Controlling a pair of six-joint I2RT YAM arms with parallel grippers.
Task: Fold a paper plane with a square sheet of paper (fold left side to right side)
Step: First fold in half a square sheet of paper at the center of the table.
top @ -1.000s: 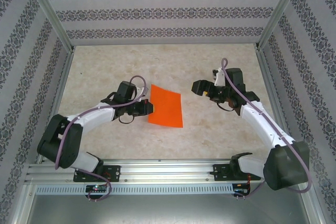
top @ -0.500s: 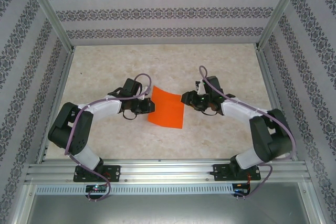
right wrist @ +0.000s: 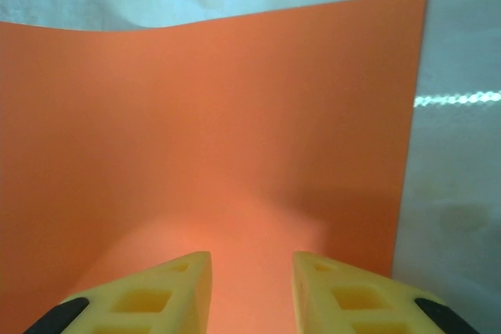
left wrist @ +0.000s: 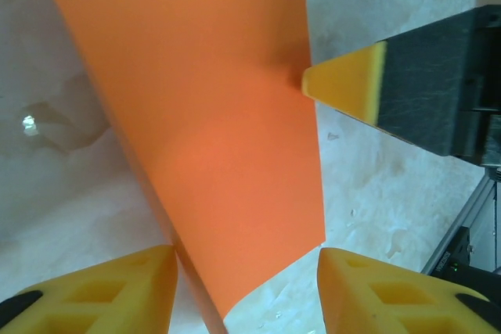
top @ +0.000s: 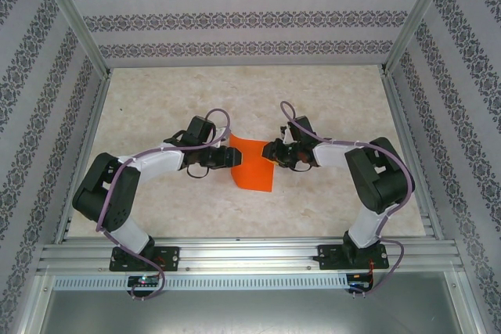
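Top external: past the rail (top: 250, 254) at the near edge, both arms reach to mid surface (top: 156, 91) and meet at the paper (top: 254, 171), with the left pincer (top: 228, 156) at its left edge and the right pincer (top: 269, 151) at its far right corner. The paper sits near centre. Its right part lies flat on the surface, and its left part looks raised and bowed toward the right, not creased down yet. Left wrist: the left pincer is spread wide, the sheet runs loose between the jaws and nothing is pinched. One yellow tip of the right pincer sits at the paper's right edge. Right wrist: the right pincer is part spread, orange shows through the gap, and the tips are over the sheet; contact is unclear. Handling guess: very light, thin and floppy. It would spring back if released, slide on the smooth surface, and crumple if squeezed. Best hold is a light pinch at an edge or corner, with the other tip pinning the flat half. Beyond, the marbled surface runs to the patterned wall (top: 250, 21).
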